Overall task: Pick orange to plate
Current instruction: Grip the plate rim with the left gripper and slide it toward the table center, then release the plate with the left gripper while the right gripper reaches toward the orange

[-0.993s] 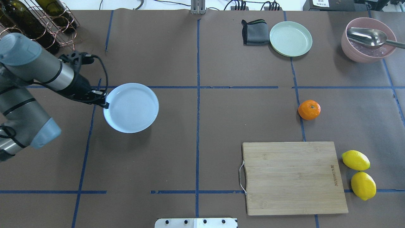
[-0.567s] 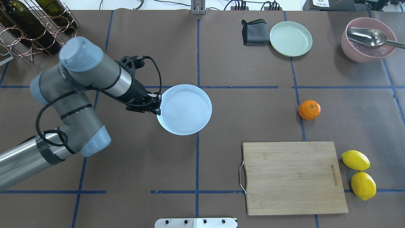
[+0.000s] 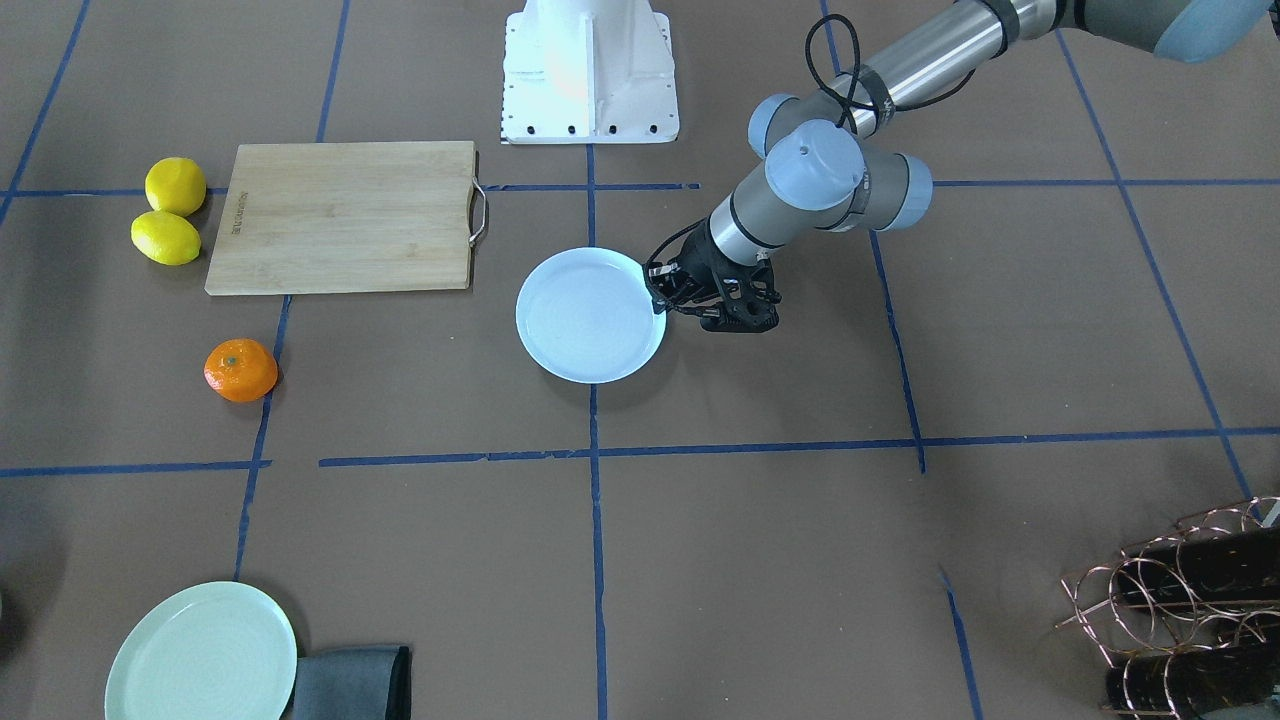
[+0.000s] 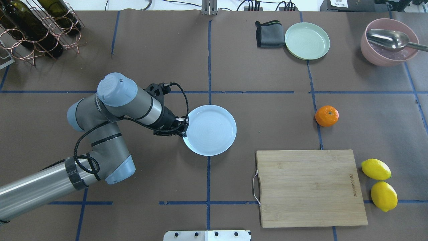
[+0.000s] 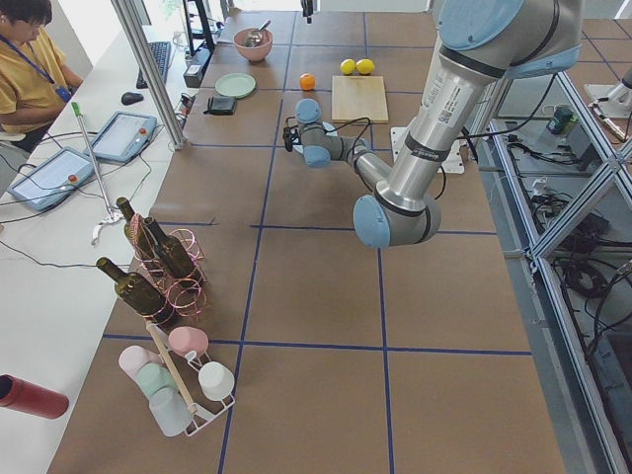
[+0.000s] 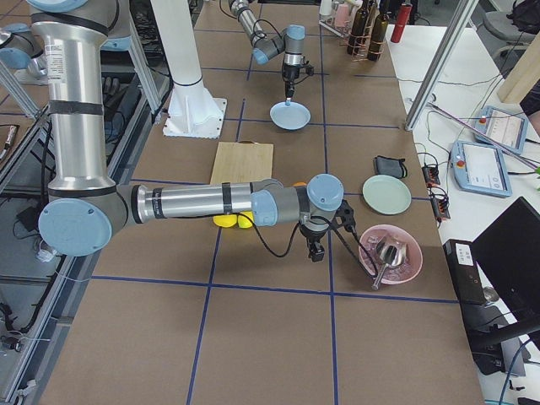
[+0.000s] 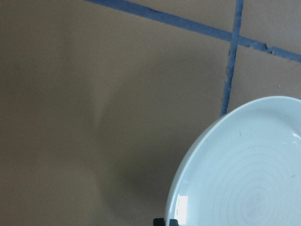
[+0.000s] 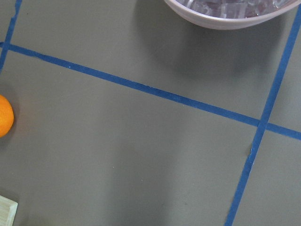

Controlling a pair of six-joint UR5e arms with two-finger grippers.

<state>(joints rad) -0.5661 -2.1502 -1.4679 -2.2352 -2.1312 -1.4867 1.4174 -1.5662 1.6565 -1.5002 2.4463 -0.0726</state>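
The orange (image 4: 326,115) lies alone on the brown mat, right of centre; it also shows in the front view (image 3: 240,370) and at the left edge of the right wrist view (image 8: 3,116). The pale blue plate (image 4: 210,130) is near the table's middle, with my left gripper (image 4: 183,129) shut on its left rim. A shadow under the plate (image 7: 249,174) suggests it hangs just above the mat. My right gripper (image 6: 315,251) shows only at the top edge of the left side view and in the right side view, between the orange and the pink bowl; I cannot tell its state.
A wooden cutting board (image 4: 309,187) lies at the front right, with two lemons (image 4: 376,169) beside it. At the back right are a green plate (image 4: 307,41), a grey cloth (image 4: 267,34) and a pink bowl (image 4: 388,50) holding a metal scoop. A wine rack (image 4: 36,26) fills the back left corner.
My left arm has carried the plate rightwards, from the table's left part to about the centre line, and a little nearer the front. The orange has not moved.
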